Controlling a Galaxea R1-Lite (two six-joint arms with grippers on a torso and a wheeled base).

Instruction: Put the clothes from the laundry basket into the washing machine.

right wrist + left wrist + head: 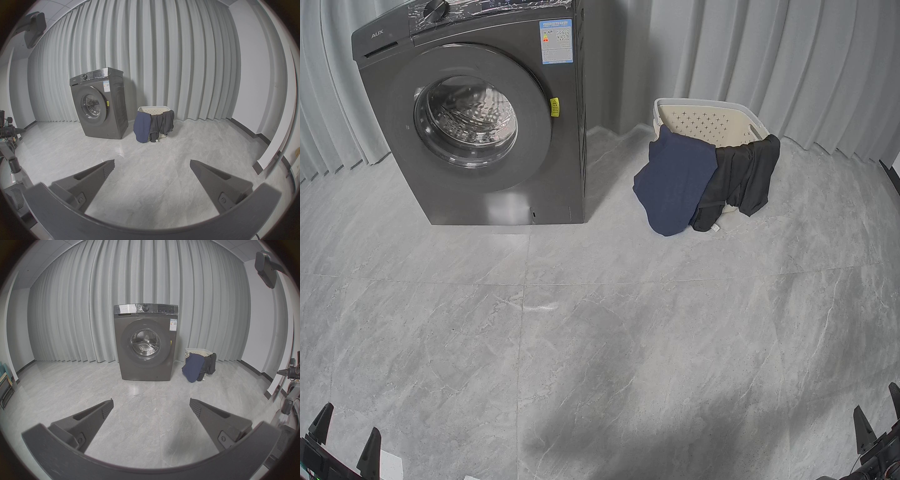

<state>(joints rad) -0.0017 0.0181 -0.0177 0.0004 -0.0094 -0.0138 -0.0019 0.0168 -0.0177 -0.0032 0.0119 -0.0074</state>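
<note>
— Two sets of jaws to check. How are they?

— I see both spread wide and holding nothing. Bare grey floor lies right in front of my left gripper and my right gripper.

— Where are the clothes?

— Far ahead of both sets of jaws. The laundry basket stands on the floor by the curtain. A blue cloth and a black cloth hang over its front edge, side by side and touching. The blue one hangs down close to the floor.

— And the washing machine?

— The washing machine is straight ahead of my left jaws, also far off. From my right jaws it sits off to the left, and the basket is more in line with them. Its round door looks shut. A strip of floor lies between machine and basket.
</note>
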